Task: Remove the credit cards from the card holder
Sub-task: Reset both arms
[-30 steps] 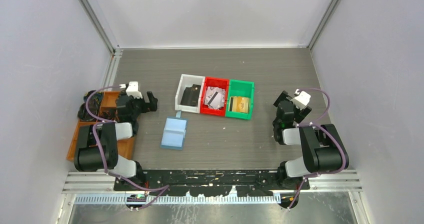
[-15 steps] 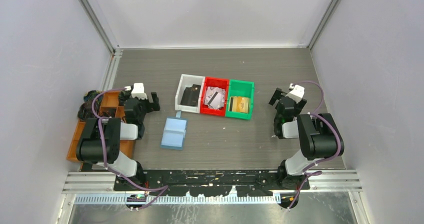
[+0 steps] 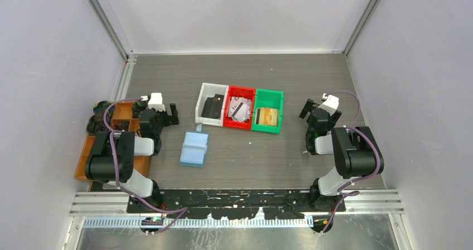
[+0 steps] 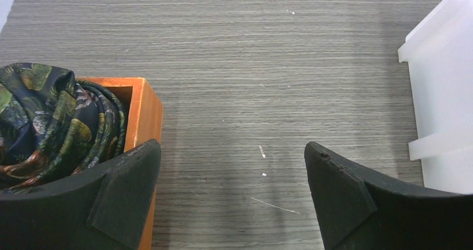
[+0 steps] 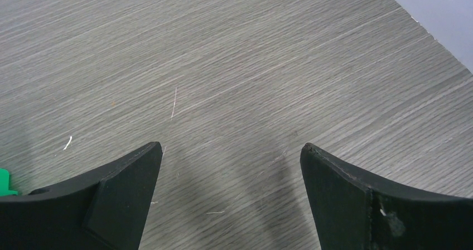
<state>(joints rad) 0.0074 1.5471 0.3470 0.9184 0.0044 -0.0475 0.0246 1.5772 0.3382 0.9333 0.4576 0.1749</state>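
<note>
**Two idle grippers, one open wallet, cards in the bins**

Both arms hang off to the sides with nothing in them. The left gripper has its jaws spread wide over bare table, between the orange-brown tray with its patterned cloth and the white bin. The right gripper is just as wide apart and empty, well clear of the green bin.

The card holder lies flat and unfolded near the middle of the table, pale blue side up, its tab pointing toward the bins. From above I see no card showing in its slots, though I can't rule out one tucked deep. The credit cards that I can see sit in the bins: a black one in the white, silvery patterned ones in the red bin, a gold one in the green.

By my guess the holder is light and floppy and would skid or fold if tugged, so one gripper should pin it by the tab or an outer edge. Any card left inside will be thin, stiff and slick; pinch its exposed short edge squarely and draw it straight along the slot, or it may slip out of the fingers.
</note>
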